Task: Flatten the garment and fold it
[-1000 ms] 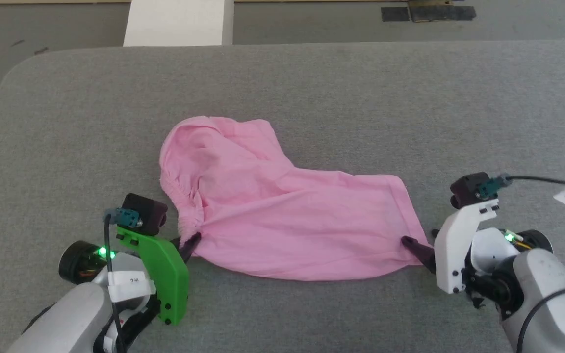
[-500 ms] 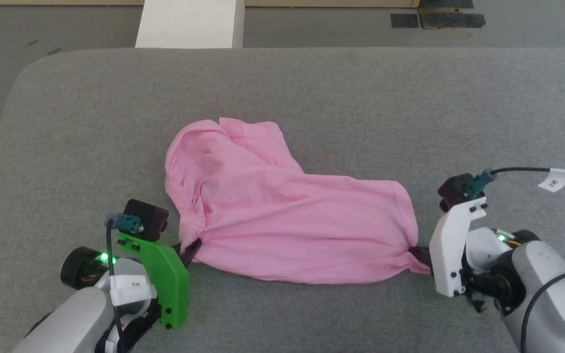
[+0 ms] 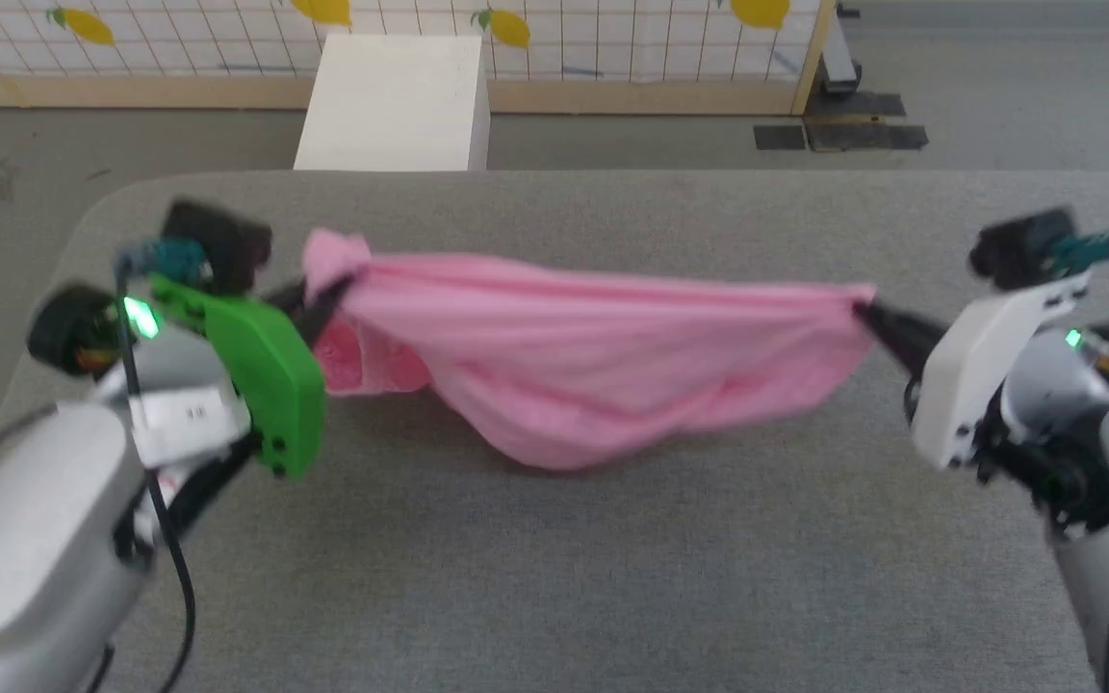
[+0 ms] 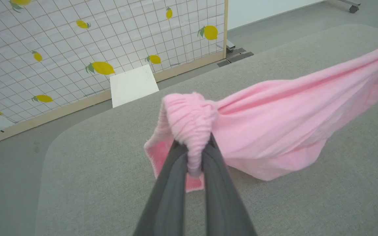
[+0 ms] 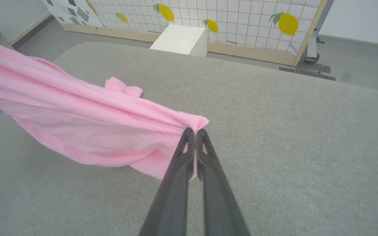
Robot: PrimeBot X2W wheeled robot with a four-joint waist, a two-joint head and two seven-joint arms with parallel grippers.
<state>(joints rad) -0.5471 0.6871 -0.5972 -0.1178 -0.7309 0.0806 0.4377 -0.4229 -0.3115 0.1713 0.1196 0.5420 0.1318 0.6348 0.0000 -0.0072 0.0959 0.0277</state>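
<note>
The light pink garment [image 3: 574, 356] hangs stretched between both grippers above the grey padded table [image 3: 612, 558], sagging in the middle with its lowest fold near the surface. My left gripper [image 3: 328, 294] is shut on the gathered band at the garment's left end; the left wrist view shows the ruffled band [image 4: 189, 121] pinched between the left gripper's [image 4: 194, 147] dark fingers. My right gripper [image 3: 864, 313] is shut on the right corner, and the right wrist view shows the gripper [image 5: 194, 132] clamping a thin point of the garment [image 5: 77, 121].
A white box [image 3: 391, 101] stands on the floor beyond the table's far edge. Behind it runs a grid screen printed with lemons [image 3: 516, 29] on a wooden frame. Dark floor plates [image 3: 838, 135] lie at the far right.
Both grippers have lifted the garment off the table and pulled it taut between them. The right gripper closed on the corner. The head camera has tilted up, bringing the screen into view.
</note>
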